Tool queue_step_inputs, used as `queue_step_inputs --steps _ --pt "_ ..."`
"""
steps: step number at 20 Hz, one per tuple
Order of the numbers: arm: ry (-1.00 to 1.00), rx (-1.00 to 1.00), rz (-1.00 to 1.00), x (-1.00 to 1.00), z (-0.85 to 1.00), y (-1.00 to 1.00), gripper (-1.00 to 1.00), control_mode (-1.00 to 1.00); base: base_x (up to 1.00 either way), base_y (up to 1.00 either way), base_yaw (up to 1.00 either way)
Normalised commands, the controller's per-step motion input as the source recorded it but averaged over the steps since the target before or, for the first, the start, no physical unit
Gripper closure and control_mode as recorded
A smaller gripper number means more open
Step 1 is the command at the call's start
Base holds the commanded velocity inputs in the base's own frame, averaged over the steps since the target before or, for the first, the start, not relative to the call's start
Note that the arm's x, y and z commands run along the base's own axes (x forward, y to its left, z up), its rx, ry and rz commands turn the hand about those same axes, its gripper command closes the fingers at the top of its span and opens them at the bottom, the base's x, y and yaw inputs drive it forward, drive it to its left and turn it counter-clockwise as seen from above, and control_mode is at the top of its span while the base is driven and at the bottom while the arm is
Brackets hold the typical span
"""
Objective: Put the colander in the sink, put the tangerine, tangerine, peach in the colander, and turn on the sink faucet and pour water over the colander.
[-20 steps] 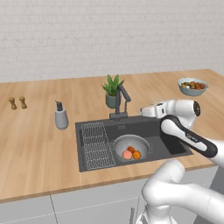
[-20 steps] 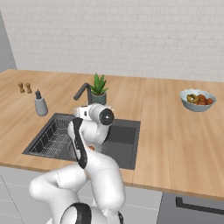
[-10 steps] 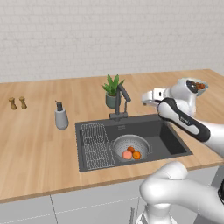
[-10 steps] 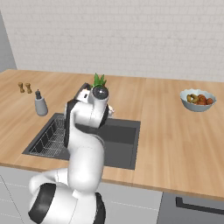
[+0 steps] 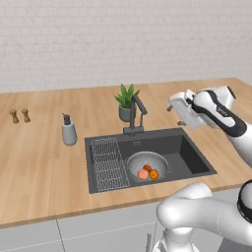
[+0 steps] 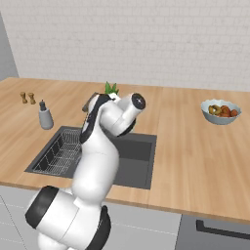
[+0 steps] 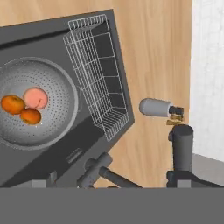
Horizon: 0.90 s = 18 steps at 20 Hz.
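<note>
The silver colander sits in the dark sink, right of the wire rack. In it lie two orange tangerines and the pinkish peach. The hand view has the same colander, tangerines and peach. My gripper hangs open at spout height, a little right of the faucet, pointing at it. From the hand, the faucet lies low between the open fingers, one fingertip at the right. No water runs.
A potted plant stands just behind the faucet. A grey soap dispenser and two small shakers are on the counter to the left. A bowl of mixed fruit rests far right.
The hand has risen from low over the sink's back right corner to spout height beside the faucet. Its fingers stay open. The colander and fruit have not moved.
</note>
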Motion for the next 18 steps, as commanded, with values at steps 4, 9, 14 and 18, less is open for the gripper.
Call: queue_step_inputs --steps 4,9,14,18 --pt "0.19 0.52 -0.29 0.0 -0.03 0.0 -1.0 -1.0 0.0 0.0 0.0" --pt "0.31 0.44 -0.35 0.0 0.0 0.06 -1.0 -1.0 0.0 0.0 0.0" --pt "0.36 0.3 -0.33 -0.01 -0.06 0.13 -1.0 -1.0 0.0 0.0 0.0" --pt "0.41 0.33 -0.32 0.03 -0.26 0.1 -1.0 -1.0 0.0 0.0 0.0"
